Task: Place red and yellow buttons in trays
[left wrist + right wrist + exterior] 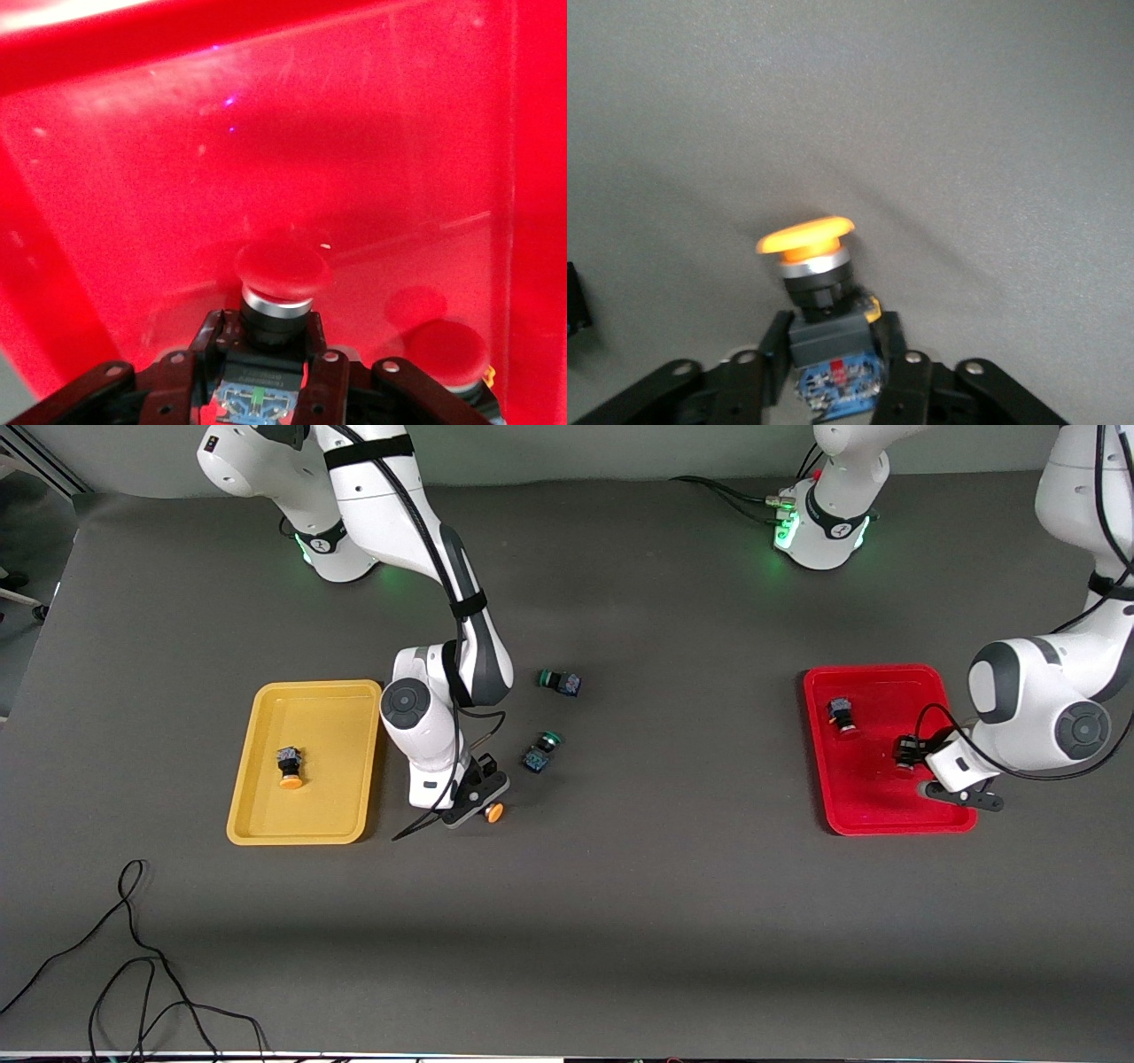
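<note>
My right gripper [483, 804] is shut on a yellow button [493, 811], low over the table beside the yellow tray [266, 717]. In the right wrist view the orange cap [806, 237] sticks out past my gripper [833, 341], whose jaws clamp the dark body. A second yellow button [290, 768] lies in the yellow tray. My left gripper [910, 755] is shut on a red button [904, 751] low over the red tray [873, 806]. The left wrist view shows that button [279, 270] between the jaws of my gripper [270, 345]. Another red button [842, 716] lies in the tray; it also shows in the left wrist view [447, 351].
Two green-capped buttons [560, 682] [540, 751] lie on the table near the right gripper, farther from the front camera than it. A black cable [133, 957] loops near the table's front edge at the right arm's end.
</note>
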You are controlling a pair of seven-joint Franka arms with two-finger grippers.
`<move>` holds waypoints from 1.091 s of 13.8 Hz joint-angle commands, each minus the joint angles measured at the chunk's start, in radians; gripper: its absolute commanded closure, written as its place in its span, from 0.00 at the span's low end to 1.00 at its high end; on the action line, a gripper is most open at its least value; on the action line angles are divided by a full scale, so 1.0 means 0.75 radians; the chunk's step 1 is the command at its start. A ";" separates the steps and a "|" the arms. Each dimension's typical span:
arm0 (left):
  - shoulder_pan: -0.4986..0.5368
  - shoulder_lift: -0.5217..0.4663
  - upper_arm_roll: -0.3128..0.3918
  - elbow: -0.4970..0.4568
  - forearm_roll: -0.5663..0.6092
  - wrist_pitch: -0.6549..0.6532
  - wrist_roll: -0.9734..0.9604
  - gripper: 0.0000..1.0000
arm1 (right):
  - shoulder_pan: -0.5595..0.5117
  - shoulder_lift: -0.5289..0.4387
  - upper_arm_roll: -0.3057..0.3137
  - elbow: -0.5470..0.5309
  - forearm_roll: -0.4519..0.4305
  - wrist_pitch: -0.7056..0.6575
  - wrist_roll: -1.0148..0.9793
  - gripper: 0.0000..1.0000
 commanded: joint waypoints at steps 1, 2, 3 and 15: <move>0.009 -0.029 -0.013 0.008 0.016 -0.032 -0.025 0.00 | -0.017 -0.016 0.009 0.029 0.059 -0.006 -0.012 0.82; 0.003 -0.056 -0.015 0.048 0.016 -0.110 -0.050 0.00 | -0.017 -0.055 -0.003 0.033 0.059 -0.071 0.035 0.83; -0.011 -0.076 -0.017 0.114 0.016 -0.226 -0.101 0.00 | -0.017 -0.090 -0.023 0.059 0.043 -0.173 0.120 0.83; -0.224 -0.419 -0.027 0.504 0.061 -0.671 -0.430 0.00 | 0.069 -0.356 -0.685 0.209 -0.356 -1.139 0.527 1.00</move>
